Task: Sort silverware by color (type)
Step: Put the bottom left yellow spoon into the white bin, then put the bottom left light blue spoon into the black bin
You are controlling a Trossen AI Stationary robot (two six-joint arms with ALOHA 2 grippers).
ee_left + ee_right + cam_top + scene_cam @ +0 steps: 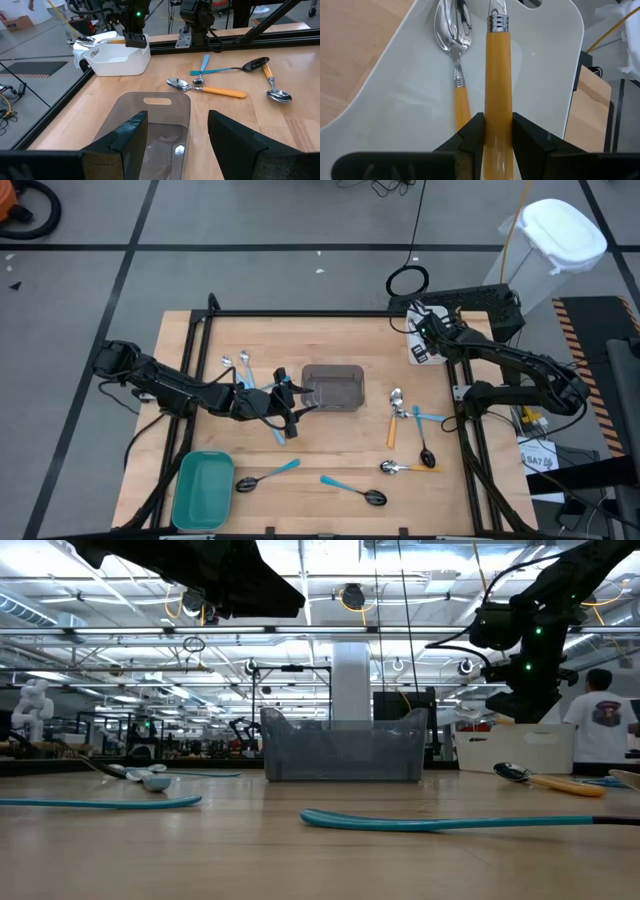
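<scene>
**Right wrist view: orange spoon pinched over white bin; left fingers spread above grey bin**

Right wrist view shows the right gripper (498,132) w/ jaws closed tight on an orange-handled spoon (498,85), handle running straight out between the fingers, metal collar just past the grip. Below it lies a second orange-handled spoon (454,50) w/ shiny silver bowl, resting inside the white bin (545,70). High view puts that gripper (428,327) at the table's far right corner, over the white bin (418,350).

Left gripper (290,402) sits mid-table, just beside the grey bin (333,386). Left wrist view: jaws wide apart, nothing between the fingers (127,140); the grey bin (150,107) lies below them; something shiny shows at its bottom, can't tell what.

Rest of the silverware, high view:
- two blue-handled spoons (244,367) near the far left, close to the left arm
- cluster (400,415) right of the grey bin: silver bowls, orange and blue handles, one dark-bowl spoon (424,442) pointing toward the near edge
- orange-handled spoon (405,468) w/ silver bowl lying crosswise nearer the front
- two dark-bowl, blue-handled spoons at front: one (268,475) beside the teal bin (204,490), the other (352,489) further right

Low view: a person (603,720) stands beyond the table at right.
</scene>
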